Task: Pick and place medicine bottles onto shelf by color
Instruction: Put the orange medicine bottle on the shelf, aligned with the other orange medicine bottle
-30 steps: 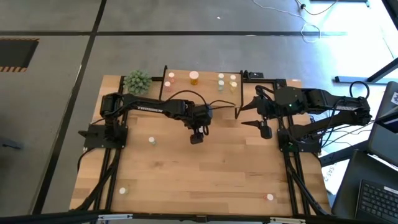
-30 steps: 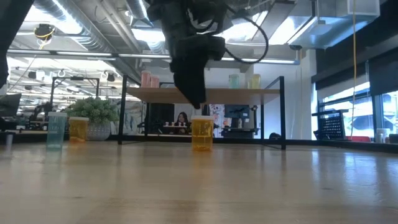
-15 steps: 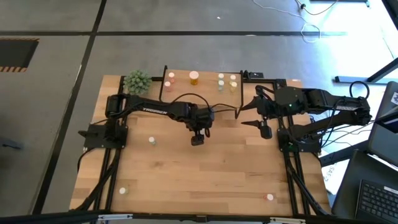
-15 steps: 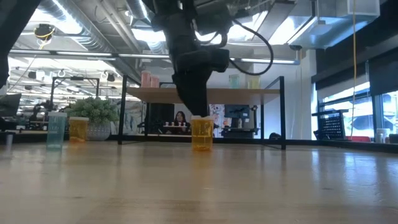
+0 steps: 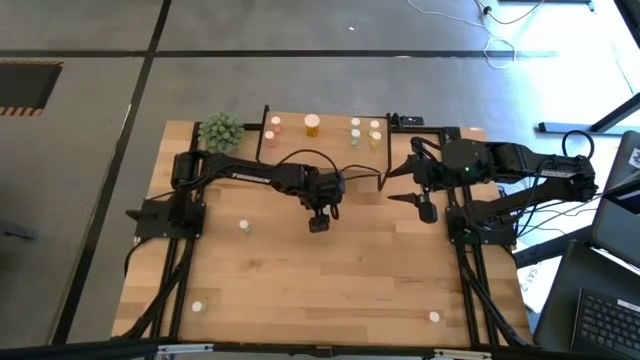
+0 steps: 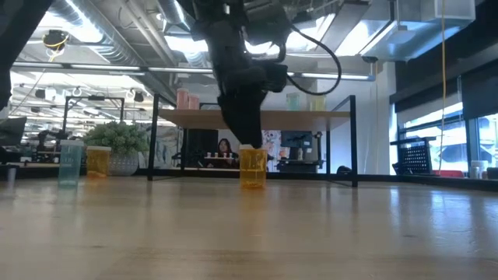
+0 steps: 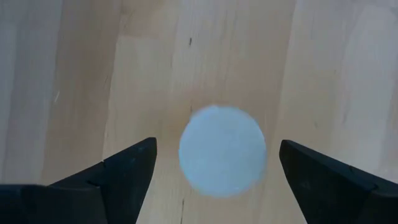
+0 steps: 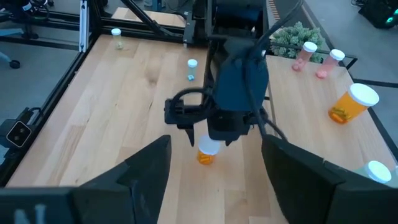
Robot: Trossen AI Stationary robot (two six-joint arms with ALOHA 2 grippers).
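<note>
Wooden surface (image 5: pixel 350 270) carries an orange medicine bottle (image 6: pixel 252 167) near its middle, standing upright with its pale cap facing up, which suits a grip from above. Directly over it hangs the left pincer (image 5: pixel 319 223), fingers spread wide on either side of the cap and holding nothing. At the far edge, the shelf (image 6: pixel 257 117) already bears sorted bottles (pink left, pale green right). To the right, the right pincer (image 5: pixel 426 212) waits partly open and empty. From overhead the arm hides the bottle.
</note>
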